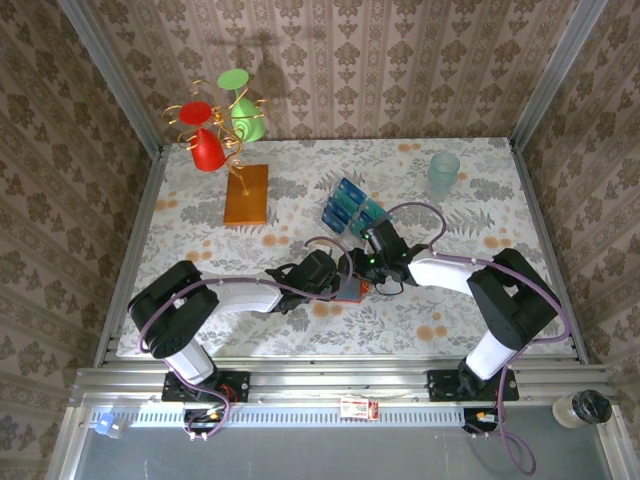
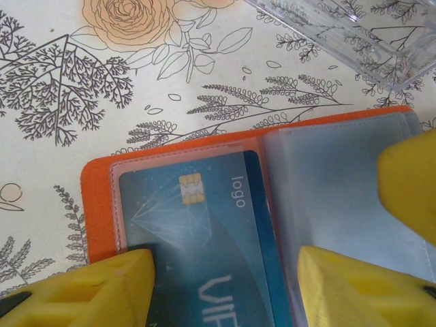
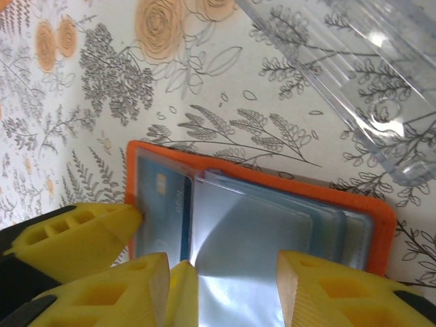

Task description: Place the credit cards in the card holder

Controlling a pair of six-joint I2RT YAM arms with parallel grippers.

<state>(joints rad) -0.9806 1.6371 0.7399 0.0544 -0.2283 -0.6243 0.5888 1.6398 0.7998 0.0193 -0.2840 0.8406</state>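
Observation:
The orange card holder (image 1: 350, 292) lies open on the floral tablecloth, where both grippers meet. In the left wrist view the card holder (image 2: 99, 197) has a blue credit card (image 2: 204, 225) with a gold chip inside its left clear sleeve. My left gripper (image 2: 225, 262) is open, one yellow finger on each side of that card. My right gripper (image 3: 221, 272) is open over a loose clear sleeve page (image 3: 252, 245) of the card holder (image 3: 381, 225). Several more blue and teal credit cards (image 1: 345, 205) stand in a clear rack behind.
The clear plastic rack (image 3: 354, 82) sits just beyond the holder. An orange-brown board (image 1: 247, 195) with a wire stand holding red and green cups is at the back left. A pale green cup (image 1: 443, 172) stands at the back right.

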